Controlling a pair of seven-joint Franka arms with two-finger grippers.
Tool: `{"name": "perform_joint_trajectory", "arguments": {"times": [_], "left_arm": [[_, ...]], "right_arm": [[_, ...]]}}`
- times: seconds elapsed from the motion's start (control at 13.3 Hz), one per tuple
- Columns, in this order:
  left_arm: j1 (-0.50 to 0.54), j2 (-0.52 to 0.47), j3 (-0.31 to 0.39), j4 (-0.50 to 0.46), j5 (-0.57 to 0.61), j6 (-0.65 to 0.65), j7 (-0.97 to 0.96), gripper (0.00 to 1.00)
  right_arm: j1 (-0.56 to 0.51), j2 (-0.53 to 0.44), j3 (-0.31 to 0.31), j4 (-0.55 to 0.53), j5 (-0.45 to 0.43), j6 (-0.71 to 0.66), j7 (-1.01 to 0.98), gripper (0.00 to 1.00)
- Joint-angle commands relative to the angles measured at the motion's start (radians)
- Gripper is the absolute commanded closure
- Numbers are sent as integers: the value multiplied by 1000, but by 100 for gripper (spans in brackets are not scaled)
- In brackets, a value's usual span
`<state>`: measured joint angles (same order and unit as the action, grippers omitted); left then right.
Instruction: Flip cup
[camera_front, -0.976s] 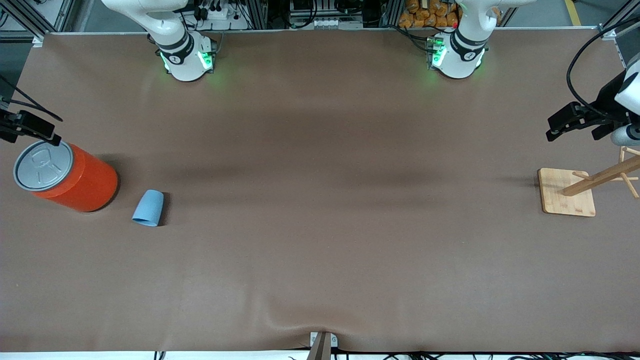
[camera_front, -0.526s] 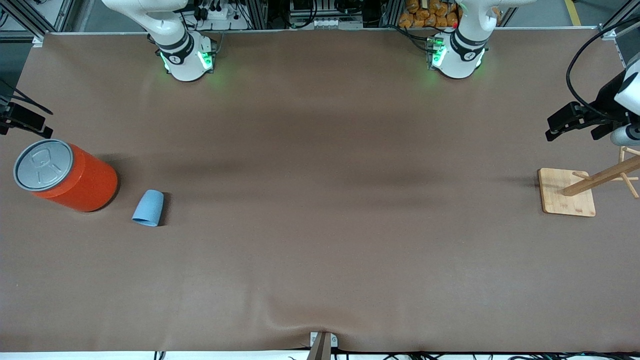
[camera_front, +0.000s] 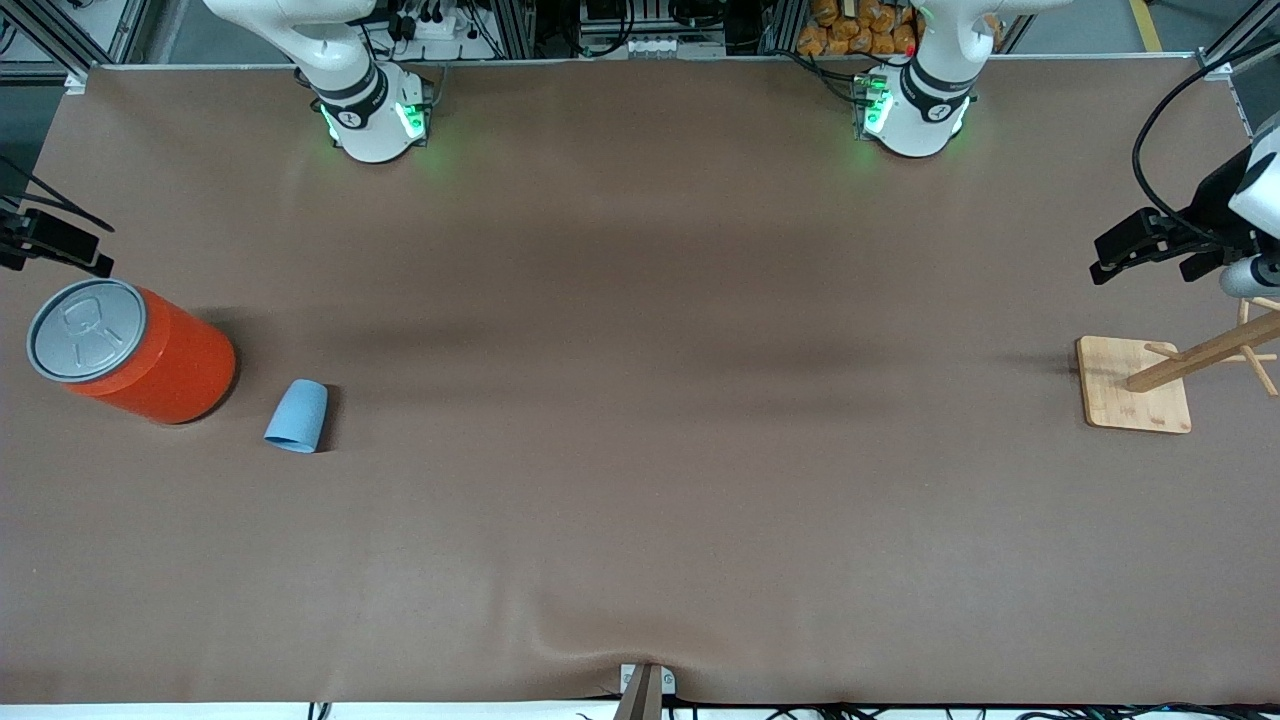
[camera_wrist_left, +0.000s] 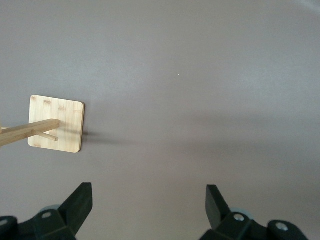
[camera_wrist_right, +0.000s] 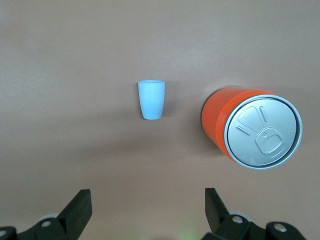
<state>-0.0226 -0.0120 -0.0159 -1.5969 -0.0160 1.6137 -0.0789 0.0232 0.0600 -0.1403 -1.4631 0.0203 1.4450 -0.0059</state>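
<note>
The cup (camera_front: 296, 416) is a small light-blue tumbler that seems to lie on its side, wide end nearer the front camera, beside the orange can (camera_front: 150, 362). It also shows in the right wrist view (camera_wrist_right: 151, 100), with no inside visible. My right gripper (camera_front: 58, 246) hangs open and empty in the air at the right arm's end of the table, by the can's lid; its jaws (camera_wrist_right: 148, 197) stand wide apart. My left gripper (camera_front: 1132, 246) is open and empty (camera_wrist_left: 148, 195) over the left arm's end of the table.
The orange can with a grey pull-tab lid (camera_wrist_right: 250, 127) stands close to the cup. A wooden peg stand on a square bamboo base (camera_front: 1133, 384) sits at the left arm's end, also in the left wrist view (camera_wrist_left: 56, 123).
My right gripper has shifted slightly away from over the can's lid, toward the robots' side. The cup, the can and the left arm have not visibly moved.
</note>
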Motion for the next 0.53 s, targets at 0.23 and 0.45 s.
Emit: {"name": "perform_joint_trajectory", "arguments": {"times": [0.23,0.45], "left_arm": [[6,6,-1,18,-13,-18,11,0],[6,6,-1,17,-13,-18,13,0]], "right_arm": [[-5,7,8,-8,4,9,0,0],[-8,11,10,-36,6,28,-2,0]]}}
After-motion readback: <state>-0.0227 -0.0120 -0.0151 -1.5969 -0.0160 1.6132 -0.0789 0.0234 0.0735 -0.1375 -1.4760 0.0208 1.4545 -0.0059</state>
